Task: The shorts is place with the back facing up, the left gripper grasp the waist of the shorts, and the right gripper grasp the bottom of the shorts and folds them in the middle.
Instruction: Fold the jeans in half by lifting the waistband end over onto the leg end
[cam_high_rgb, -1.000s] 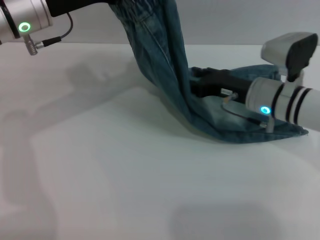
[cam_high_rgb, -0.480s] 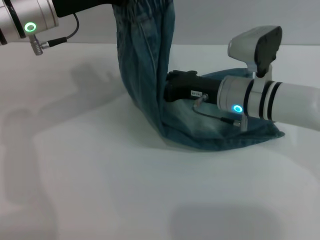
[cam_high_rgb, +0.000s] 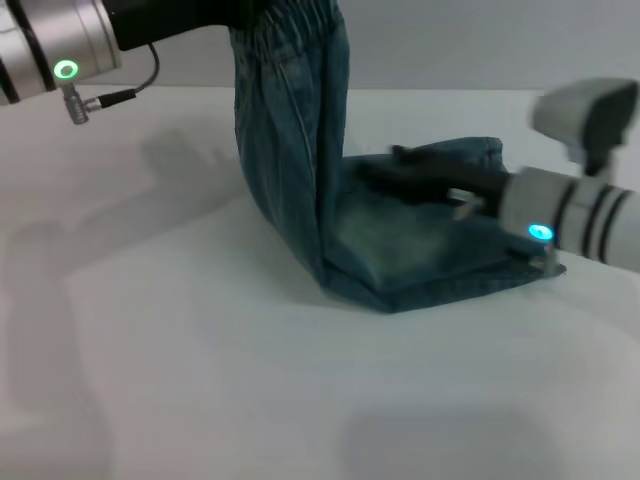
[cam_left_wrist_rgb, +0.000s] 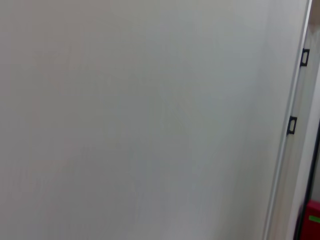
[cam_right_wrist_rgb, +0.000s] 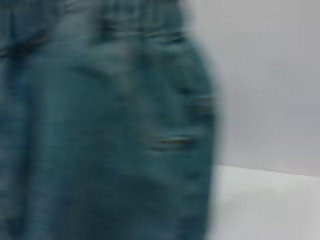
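In the head view my left gripper (cam_high_rgb: 232, 10) is at the top edge, shut on the waist of the shorts (cam_high_rgb: 300, 18), and holds it high. The blue denim shorts (cam_high_rgb: 290, 150) hang from it down to the white table (cam_high_rgb: 200, 380), where they bend. Their lower half (cam_high_rgb: 420, 250) lies flat towards the right. My right gripper (cam_high_rgb: 425, 175) is low over this flat part, close to the far edge of the denim, and is blurred. The leg hems are hidden behind it. The right wrist view is mostly blurred denim (cam_right_wrist_rgb: 100, 125). The left wrist view shows none of the shorts.
The table is bare white in front of and left of the shorts. The right arm's wrist, with a cyan light (cam_high_rgb: 540, 233), crosses the right edge. The left wrist view shows a plain white surface (cam_left_wrist_rgb: 140, 120) and a framed panel edge (cam_left_wrist_rgb: 295, 120).
My right gripper went left along the flat denim, then drew back to the right. My left gripper carried the waist slightly right. The hanging part now stands steeper, and the bend has shifted left.
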